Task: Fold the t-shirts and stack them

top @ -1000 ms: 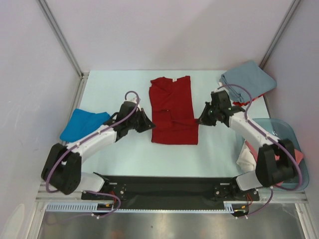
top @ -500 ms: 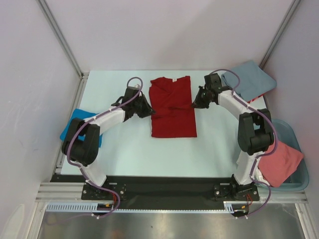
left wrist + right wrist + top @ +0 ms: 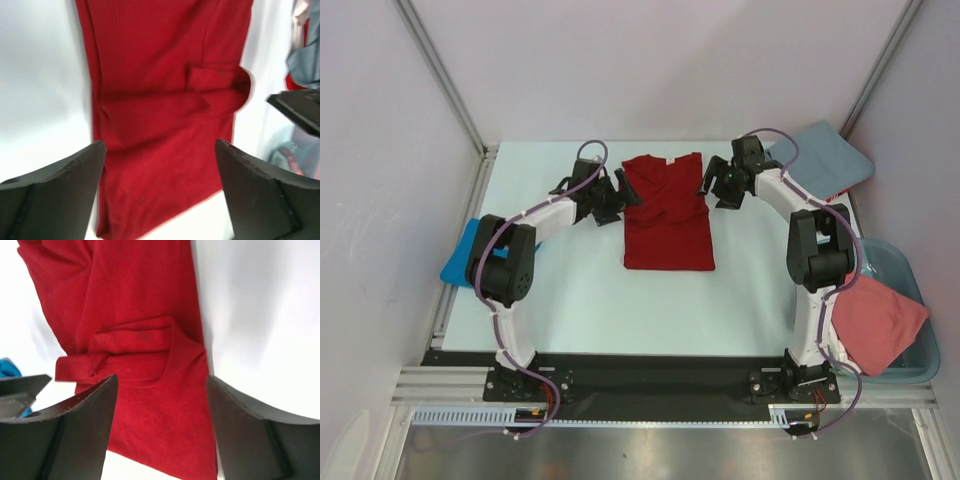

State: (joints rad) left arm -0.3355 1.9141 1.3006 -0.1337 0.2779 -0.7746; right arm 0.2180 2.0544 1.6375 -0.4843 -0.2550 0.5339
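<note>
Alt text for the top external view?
Crimson red cotton t-shirt, folded into a long rectangle, lies between the open left gripper and open right gripper. Bright blue shirt at the left edge, grey-blue shirt at the far right corner, salmon-pink shirt in a translucent tub near right.

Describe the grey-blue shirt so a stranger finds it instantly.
On the pale table, look to the far right corner. The grey-blue shirt lies there, muted in colour; the crimson shirt is mid-table, the bright blue shirt at the left edge.

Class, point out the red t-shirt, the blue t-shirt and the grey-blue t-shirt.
red t-shirt [image 3: 667, 215]: top view, middle of its body
blue t-shirt [image 3: 458, 262]: top view, exposed left part
grey-blue t-shirt [image 3: 835, 160]: top view, upper surface
</note>
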